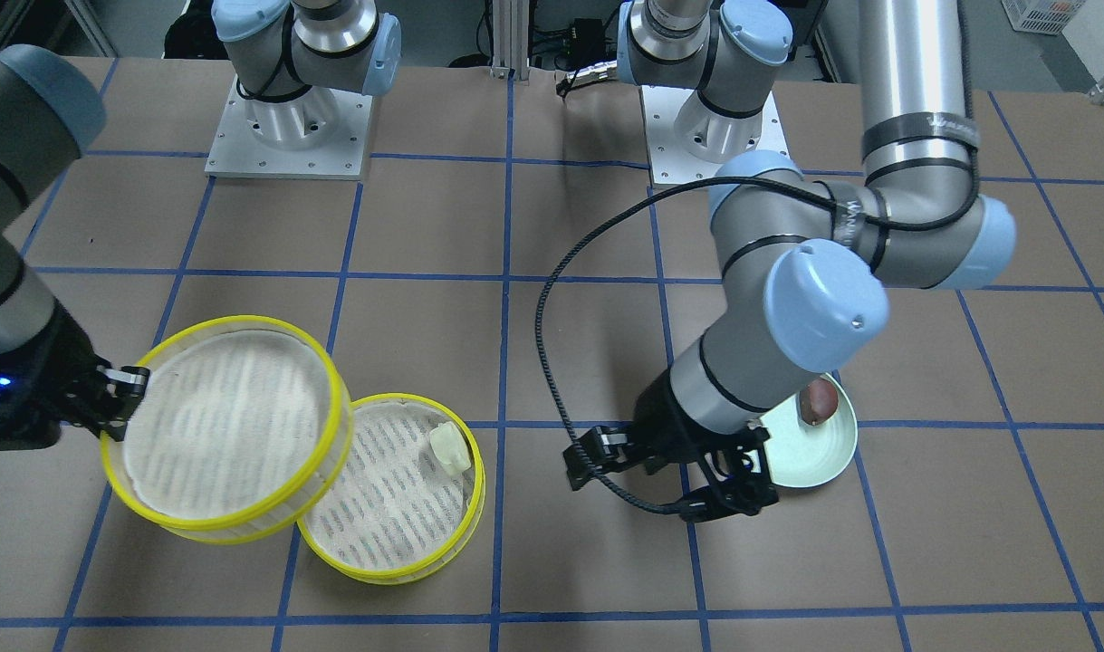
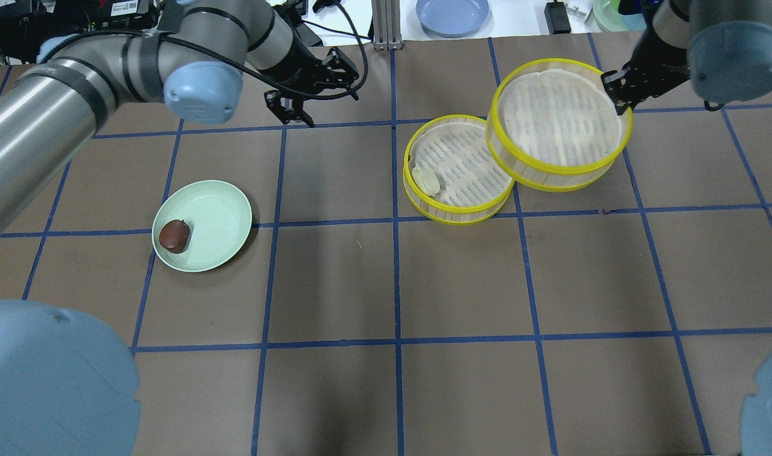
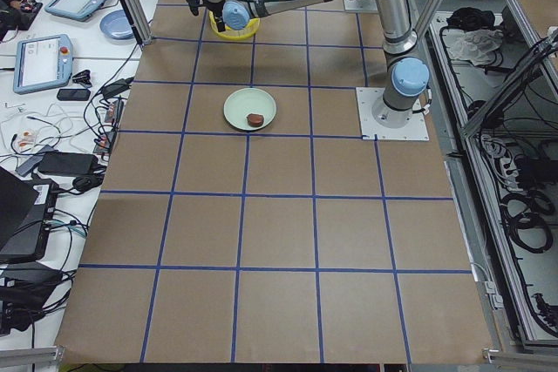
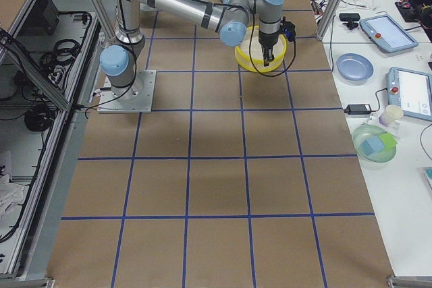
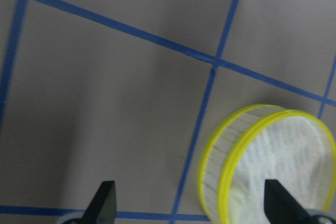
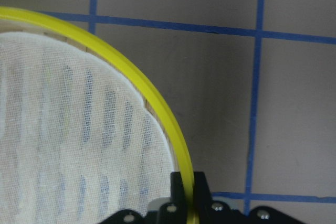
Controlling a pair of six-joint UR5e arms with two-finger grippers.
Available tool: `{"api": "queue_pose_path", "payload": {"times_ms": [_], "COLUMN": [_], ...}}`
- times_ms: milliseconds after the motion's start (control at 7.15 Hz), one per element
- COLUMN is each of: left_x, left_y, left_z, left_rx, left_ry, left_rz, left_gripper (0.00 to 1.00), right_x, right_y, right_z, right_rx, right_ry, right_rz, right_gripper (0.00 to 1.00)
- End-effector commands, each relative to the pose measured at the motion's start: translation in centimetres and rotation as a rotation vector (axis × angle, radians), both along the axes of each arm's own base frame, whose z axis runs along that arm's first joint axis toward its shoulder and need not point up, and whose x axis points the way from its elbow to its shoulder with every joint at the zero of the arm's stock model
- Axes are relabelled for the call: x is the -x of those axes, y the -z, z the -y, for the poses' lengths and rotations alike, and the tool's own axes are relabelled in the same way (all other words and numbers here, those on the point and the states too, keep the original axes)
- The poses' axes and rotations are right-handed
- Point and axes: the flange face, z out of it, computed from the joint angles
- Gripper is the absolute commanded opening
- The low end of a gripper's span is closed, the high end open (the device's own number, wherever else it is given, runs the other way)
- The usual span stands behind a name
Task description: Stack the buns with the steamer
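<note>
My right gripper [image 2: 615, 95] is shut on the yellow rim of one steamer tier [image 2: 560, 120] and holds it tilted above the table, overlapping the edge of the second steamer tier [image 2: 449, 218]. The right wrist view shows the fingers pinching that rim [image 6: 186, 182]. The cream-white bun [image 2: 427, 180] lies in the lower tier near its rim. The reddish-brown bun [image 2: 174, 235] lies on the pale green plate [image 2: 224, 215]. My left gripper [image 2: 329, 104] is open and empty, above bare table between the plate and the tiers, its fingers [image 5: 105, 203] spread wide.
Blue tape lines grid the brown table. Both arm bases [image 1: 289, 127] stand at the robot's side. A blue plate [image 2: 452, 12] and cables lie on the white bench beyond the far edge. My left arm's elbow [image 1: 823, 308] is raised away from the green plate [image 1: 819, 457].
</note>
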Motion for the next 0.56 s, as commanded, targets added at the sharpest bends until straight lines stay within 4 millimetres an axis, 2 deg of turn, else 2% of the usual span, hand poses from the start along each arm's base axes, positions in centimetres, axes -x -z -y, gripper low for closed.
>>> {"api": "queue_pose_path", "payload": {"times_ms": [0,140,280,419], "left_x": [-8.0,-11.3,-14.9,-19.4], "left_y": [-0.4,1.1,3.3,6.2], "left_z": [-1.7,-2.2,-3.2,-4.7], "left_rx": [-0.114,-0.143,-0.171,-0.215], "left_ry": [0.137,0.276,0.430,0.497], "left_rz": [0.219,0.284,0.284,0.235], "left_gripper": [1.00,1.00,1.00,1.00], "right_x": [-9.9,-11.9,-12.1,-11.6], "right_y": [1.4,2.8,4.9,6.2], "right_z": [-1.2,-1.3,-0.8,-0.3], "right_rx": [-0.012,-0.012,-0.028,-0.018], "right_ry": [0.023,0.080,0.087,0.093], "right_rz": [0.027,0.035,0.032,-0.021], "right_gripper": [0.00,0.00,0.00,0.00]}}
